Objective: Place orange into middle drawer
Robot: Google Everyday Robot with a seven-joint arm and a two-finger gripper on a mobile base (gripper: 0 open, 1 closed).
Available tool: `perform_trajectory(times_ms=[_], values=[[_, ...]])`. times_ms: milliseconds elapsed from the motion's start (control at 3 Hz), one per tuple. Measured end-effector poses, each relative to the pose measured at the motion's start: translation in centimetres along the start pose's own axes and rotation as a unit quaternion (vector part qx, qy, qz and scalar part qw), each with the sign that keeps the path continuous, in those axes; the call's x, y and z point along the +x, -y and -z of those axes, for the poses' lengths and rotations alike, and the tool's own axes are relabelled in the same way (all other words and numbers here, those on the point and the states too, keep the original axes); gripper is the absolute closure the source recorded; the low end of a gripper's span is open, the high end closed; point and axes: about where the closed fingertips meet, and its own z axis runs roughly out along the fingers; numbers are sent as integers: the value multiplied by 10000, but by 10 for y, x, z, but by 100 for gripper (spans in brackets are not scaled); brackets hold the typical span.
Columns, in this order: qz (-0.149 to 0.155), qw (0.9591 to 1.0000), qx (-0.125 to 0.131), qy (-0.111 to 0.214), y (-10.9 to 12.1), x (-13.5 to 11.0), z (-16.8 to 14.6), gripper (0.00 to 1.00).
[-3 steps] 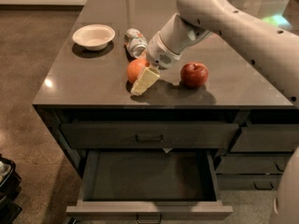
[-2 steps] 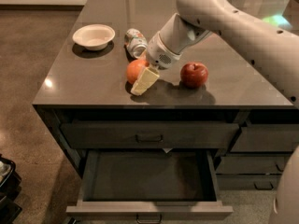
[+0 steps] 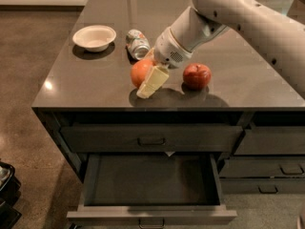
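Note:
The orange is held just above the dark countertop near its front edge, left of a red apple. My gripper reaches down from the upper right and is right at the orange, with its cream-coloured tip in front of the fruit and holding it. The orange's right side is hidden by the gripper. The middle drawer is pulled out below the counter, and its dark interior holds nothing.
A white bowl stands at the counter's back left. A soda can lies on its side just behind the orange. The closed top drawer is above the open one. More closed drawers are at the right.

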Motion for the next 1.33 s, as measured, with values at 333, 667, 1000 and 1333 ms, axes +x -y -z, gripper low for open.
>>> perform_trajectory(times_ms=[333, 667, 1000, 1333], values=[[-129, 9995, 238, 183, -44, -9, 40, 100], [-167, 9961, 706, 492, -103, -22, 66, 100], [-409, 9885, 1167, 872, -144, -10, 68, 100], [-1114, 9802, 1404, 840, -163, 51, 62, 100]])
